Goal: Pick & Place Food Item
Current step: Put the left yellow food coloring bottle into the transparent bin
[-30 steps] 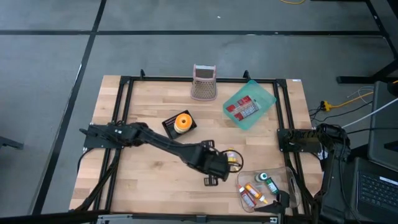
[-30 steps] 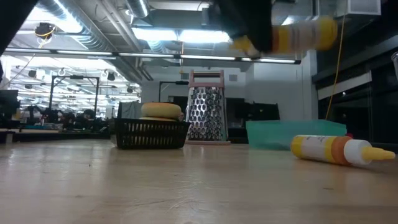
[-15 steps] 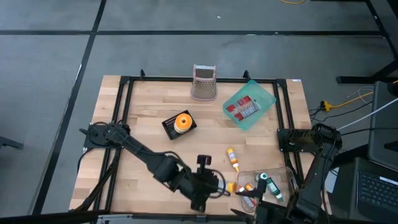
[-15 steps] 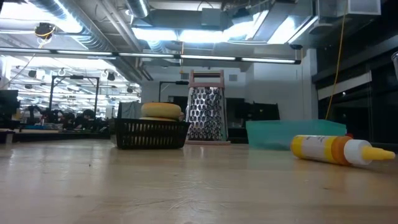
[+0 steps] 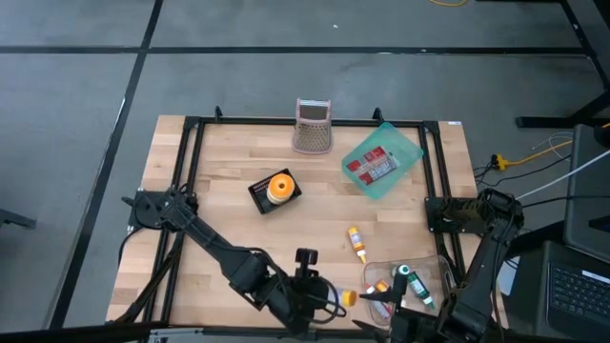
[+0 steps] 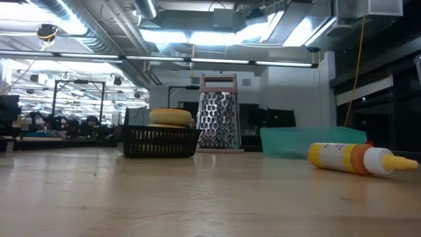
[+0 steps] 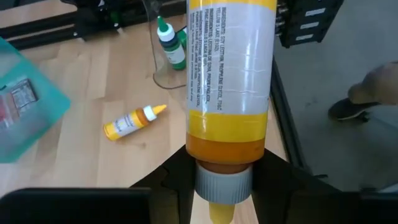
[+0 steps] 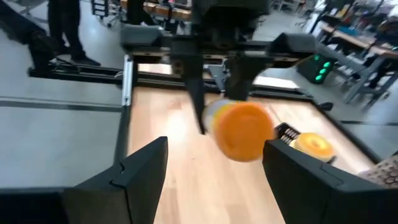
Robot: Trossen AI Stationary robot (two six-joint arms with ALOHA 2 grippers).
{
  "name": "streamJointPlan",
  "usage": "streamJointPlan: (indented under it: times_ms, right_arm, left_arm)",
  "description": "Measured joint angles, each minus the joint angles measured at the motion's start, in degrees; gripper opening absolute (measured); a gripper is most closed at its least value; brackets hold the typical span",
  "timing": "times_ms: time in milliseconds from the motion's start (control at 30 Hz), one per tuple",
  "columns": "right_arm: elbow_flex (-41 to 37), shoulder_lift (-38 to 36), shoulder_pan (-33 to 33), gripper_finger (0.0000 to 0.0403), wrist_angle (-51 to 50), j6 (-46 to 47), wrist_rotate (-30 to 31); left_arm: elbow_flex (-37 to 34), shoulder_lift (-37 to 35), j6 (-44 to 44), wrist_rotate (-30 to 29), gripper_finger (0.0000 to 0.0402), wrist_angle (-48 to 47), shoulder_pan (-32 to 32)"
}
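Observation:
My left gripper (image 5: 324, 297) is over the table's near edge, shut on a yellow squeeze bottle (image 7: 229, 68) with a white label and an orange base (image 8: 244, 132). My right gripper (image 8: 214, 152) is open at the near right corner, facing that base a short way off. A second, smaller yellow bottle (image 5: 356, 243) lies on its side on the wood (image 6: 355, 158). A clear tub (image 5: 431, 269) near the right gripper holds several small bottles. My left gripper pinches the bottle at its cap end, one finger on each side of the grey cap (image 7: 224, 179) and orange neck. The bottle runs forward from the fingers, its base toward my right gripper. It is lifted clear of the table.
A black basket (image 5: 276, 189) with a round yellow item sits mid-table. A metal grater (image 5: 313, 126) stands at the far edge, beside a teal tray (image 5: 381, 160) with a red packet. Black frame rails run along the table's left and right sides. People stand beyond the table (image 8: 62, 25).
My left gripper has carried the bottle from the middle of the table toward the near edge and up out of the low view, staying shut on it. My right arm has moved a little lower and away from the near edge. The smaller bottle has stayed lying on the table.

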Motion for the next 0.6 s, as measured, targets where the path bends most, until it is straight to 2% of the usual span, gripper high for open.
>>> streamJointPlan:
  times_ms: [233,600]
  right_arm:
    - [0.0,0.0,-1.0,0.0258,3.8,-3.0,-3.3]
    - [0.0,-0.1,-1.3,0.0258,4.1,-4.1,-4.2]
  left_arm:
    - [0.0,0.0,0.9,1.0,0.011,1.6,0.3]
    - [-0.1,3.1,2.2,3.7,0.011,4.6,0.4]
